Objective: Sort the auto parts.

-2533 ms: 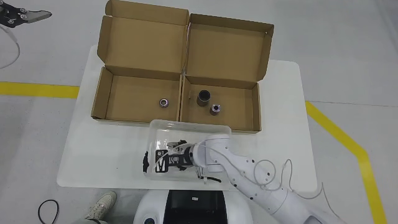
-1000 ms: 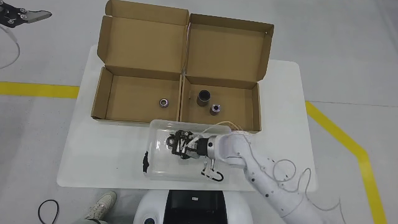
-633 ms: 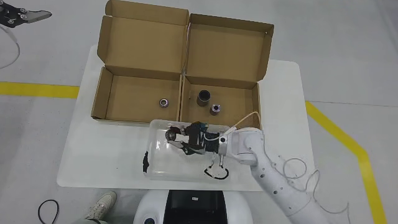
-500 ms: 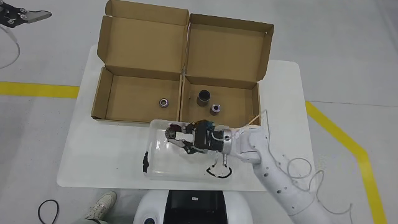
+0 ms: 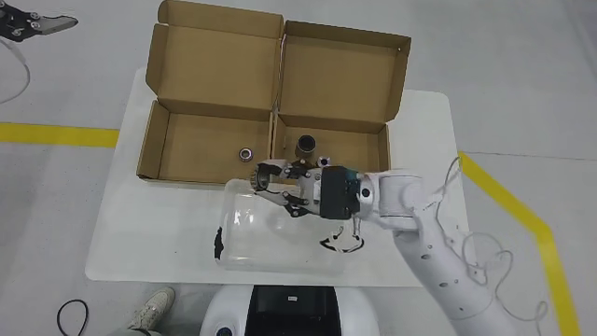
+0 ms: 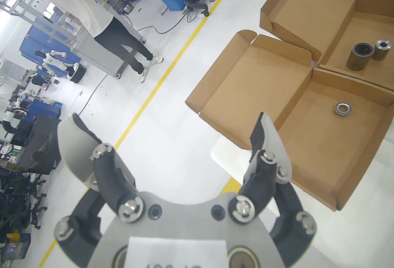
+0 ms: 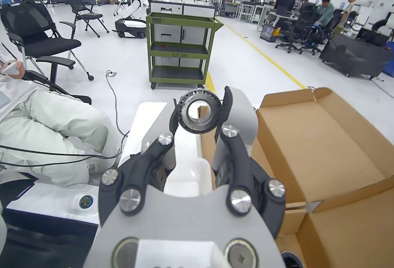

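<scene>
Transfer step: right end effector (image 7: 199,116) clamps silver metal roller-bearing ring (image 7: 183,110) above clear plastic bin (image 5: 233,243). Next, probably: carry to left brown cardboard box (image 5: 187,149), release beside matching bearing (image 5: 245,154). Left end effector (image 6: 166,130) wide.
</scene>
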You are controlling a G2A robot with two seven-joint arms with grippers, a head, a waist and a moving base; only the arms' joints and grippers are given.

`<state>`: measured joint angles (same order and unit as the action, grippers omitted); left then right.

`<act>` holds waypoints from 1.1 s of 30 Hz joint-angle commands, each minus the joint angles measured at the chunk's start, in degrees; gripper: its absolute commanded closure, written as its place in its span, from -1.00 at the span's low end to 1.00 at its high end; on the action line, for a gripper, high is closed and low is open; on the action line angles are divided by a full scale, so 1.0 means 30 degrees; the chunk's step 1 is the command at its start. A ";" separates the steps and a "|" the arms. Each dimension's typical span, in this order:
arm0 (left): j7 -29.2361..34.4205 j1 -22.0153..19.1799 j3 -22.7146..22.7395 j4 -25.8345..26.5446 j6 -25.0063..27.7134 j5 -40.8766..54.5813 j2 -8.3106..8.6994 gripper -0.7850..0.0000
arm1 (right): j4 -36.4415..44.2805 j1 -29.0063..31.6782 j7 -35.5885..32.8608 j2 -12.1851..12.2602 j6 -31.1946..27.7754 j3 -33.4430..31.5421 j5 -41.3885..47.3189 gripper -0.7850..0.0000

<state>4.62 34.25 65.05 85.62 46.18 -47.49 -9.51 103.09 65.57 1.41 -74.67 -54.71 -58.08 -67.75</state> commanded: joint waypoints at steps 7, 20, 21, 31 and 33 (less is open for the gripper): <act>0.0000 0.0000 0.0000 0.0000 0.0000 0.0000 0.0000 -1.00 | 0.2119 -0.0800 -0.1436 0.0053 0.0977 -0.0319 0.1347 1.00; 0.0000 0.0000 0.0000 0.0000 0.0000 0.0000 0.0000 -1.00 | 0.4288 -0.1194 -0.1353 0.0225 0.1636 -0.1377 0.2314 1.00; 0.0000 0.0000 0.0000 0.0000 0.0000 0.0000 0.0000 -1.00 | 0.4487 -0.1277 -0.1497 0.0235 0.1708 -0.1417 0.2380 1.00; 0.0000 0.0000 0.0000 0.0000 0.0000 0.0000 0.0000 -1.00 | 0.4861 -0.1917 -0.3300 0.0321 0.2734 -0.1593 0.3459 1.00; 0.0000 0.0000 0.0000 0.0000 0.0000 0.0000 0.0000 -1.00 | 0.4541 -0.1851 -0.3680 0.0345 0.2960 -0.1515 0.3311 1.00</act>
<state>4.62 34.25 65.05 85.62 46.18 -47.49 -9.51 117.16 59.88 -9.01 -73.66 -46.19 -62.80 -57.45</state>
